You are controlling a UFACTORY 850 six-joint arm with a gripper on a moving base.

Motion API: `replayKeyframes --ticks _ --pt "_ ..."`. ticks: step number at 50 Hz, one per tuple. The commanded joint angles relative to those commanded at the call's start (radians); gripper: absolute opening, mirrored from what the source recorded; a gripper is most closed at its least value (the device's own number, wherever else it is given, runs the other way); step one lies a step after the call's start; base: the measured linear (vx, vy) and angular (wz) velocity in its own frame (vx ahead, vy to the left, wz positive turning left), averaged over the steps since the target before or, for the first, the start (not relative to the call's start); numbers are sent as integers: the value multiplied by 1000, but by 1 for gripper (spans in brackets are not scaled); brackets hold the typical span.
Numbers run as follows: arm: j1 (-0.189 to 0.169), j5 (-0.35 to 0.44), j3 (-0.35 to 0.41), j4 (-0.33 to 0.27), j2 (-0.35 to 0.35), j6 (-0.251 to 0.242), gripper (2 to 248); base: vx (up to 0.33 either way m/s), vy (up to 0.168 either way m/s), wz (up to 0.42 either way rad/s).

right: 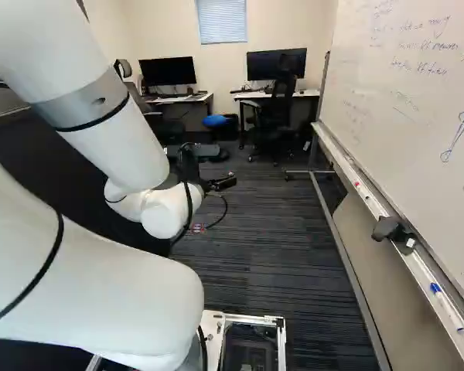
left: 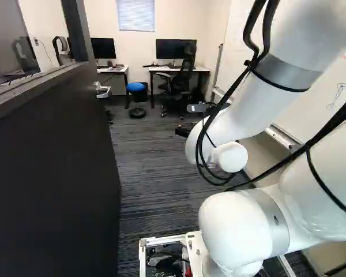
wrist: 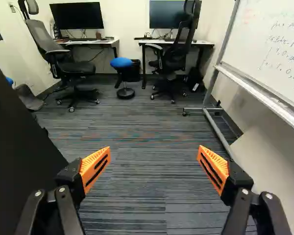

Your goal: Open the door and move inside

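On striped carpet point(wrist: 137, 171), two desks point(wrist: 95, 42) stand below a window point(right: 222, 9) with, apparently, blinds point(right: 222, 28).

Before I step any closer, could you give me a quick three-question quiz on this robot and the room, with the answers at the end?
1. Fill in the word: at the left of the left base view, the dark door stands ______, with the room showing past it.

2. Choose one: in the wrist view, what stands between the two desks?
a) a ladder
b) a stool with a blue seat
c) a potted plant

3. True or false: the robot's jaws are clamped around a door handle.

Key: 1. open; 2. b; 3. false
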Motion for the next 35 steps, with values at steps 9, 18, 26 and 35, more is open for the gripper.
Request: replayKeyframes --ticks 9,18,26,35 --pt "0 0 0 0 0 0 247 228 -30 -8" --pt "0 0 0 0 0 0 247 220 -2 -14" --pt "0 0 0 0 0 0 247 220 -7 -12" --pt "0 0 0 0 0 0 247 217 -4 -17"
